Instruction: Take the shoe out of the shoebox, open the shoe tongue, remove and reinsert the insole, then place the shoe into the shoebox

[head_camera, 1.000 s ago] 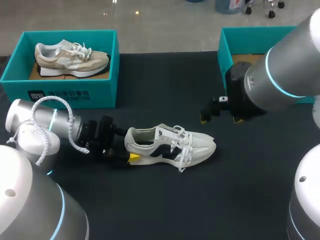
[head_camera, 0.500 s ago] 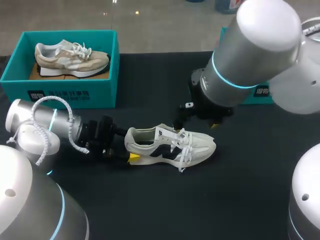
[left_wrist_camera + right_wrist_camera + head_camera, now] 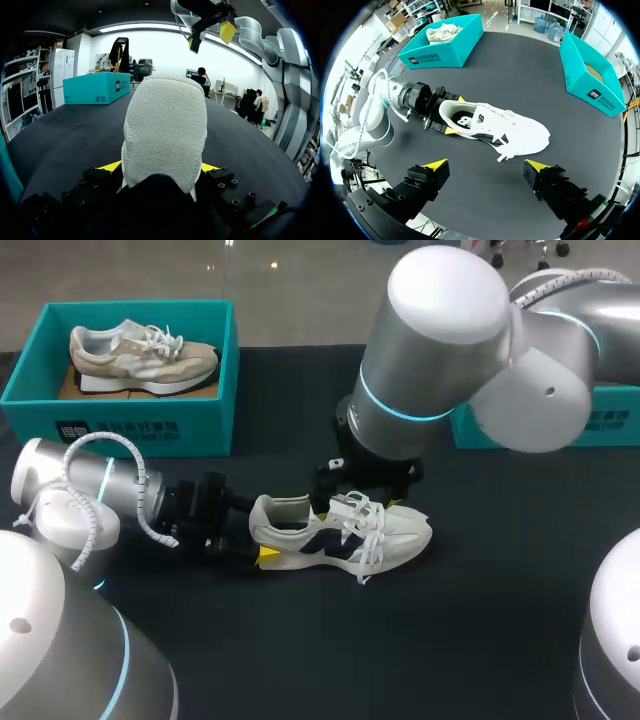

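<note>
- White shoe [image 3: 345, 532] sits upright on its sole on the black table [image 3: 300, 650], outside both boxes, toe towards the right teal shoebox [image 3: 600, 425].
- Left gripper [image 3: 454, 115] is clamped on the shoe's heel. In the left wrist view a yellow tip shows on each side of the heel fabric [image 3: 165, 130], both pressed against it.
- Left arm [image 3: 90, 495] and shoe are in the same place as 1.0 s ago.
- Right arm [image 3: 430, 350] is the change. 1.0 s ago it was off by the right teal shoebox. Now it has swung in across the middle and its wrist is over the shoe's laces and tongue.
- Right gripper [image 3: 487, 165] has its fingers spread wide and holds nothing. It hangs above the shoe, not touching it. In the right wrist view the whole shoe lies ahead of the tips.
- The left wrist view shows the same gripper [image 3: 210, 36] up above the heel, yellow tips apart.
- Left teal shoebox [image 3: 120, 420] holds a beige shoe [image 3: 145, 355]; neither has moved.
</note>
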Motion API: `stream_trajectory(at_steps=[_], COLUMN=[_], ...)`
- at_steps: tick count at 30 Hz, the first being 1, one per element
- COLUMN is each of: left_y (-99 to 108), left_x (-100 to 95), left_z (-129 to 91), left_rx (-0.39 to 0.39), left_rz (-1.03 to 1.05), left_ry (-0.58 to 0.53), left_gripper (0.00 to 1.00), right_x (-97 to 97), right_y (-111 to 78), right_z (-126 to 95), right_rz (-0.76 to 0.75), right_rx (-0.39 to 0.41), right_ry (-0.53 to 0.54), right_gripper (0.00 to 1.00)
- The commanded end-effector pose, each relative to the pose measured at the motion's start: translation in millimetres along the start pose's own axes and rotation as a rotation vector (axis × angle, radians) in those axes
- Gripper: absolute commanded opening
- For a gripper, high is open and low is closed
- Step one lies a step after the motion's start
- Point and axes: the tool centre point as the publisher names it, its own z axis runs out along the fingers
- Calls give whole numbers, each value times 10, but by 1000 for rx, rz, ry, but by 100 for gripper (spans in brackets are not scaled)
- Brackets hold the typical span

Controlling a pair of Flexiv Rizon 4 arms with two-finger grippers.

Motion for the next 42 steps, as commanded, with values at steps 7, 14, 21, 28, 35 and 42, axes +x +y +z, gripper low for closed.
stream_trajectory(at_steps=[7, 14, 21, 28, 35, 42], left_y=[45, 45, 45, 45, 45, 45], left_x=[-11, -11, -11, -11, -11, -11], left_z=[19, 19, 19, 19, 19, 19], left_rx=[-5, -5, -5, -5, -5, -5], left_rz=[-1, -1, -1, -1, -1, -1], left_ry=[0, 0, 0, 0, 0, 0], left_gripper=[0, 0, 0, 0, 0, 0], right_x=[35, 212, 224, 194, 194, 194], right_y=[17, 181, 266, 308, 308, 346], right_z=[56, 273, 362, 427, 427, 513], right_rz=[1, 53, 78, 96, 96, 98], right_rx=[3, -28, 7, 43, 43, 13], right_ry=[-4, -141, -186, -241, -241, -307], right_gripper=[100, 100, 100, 100, 100, 100])
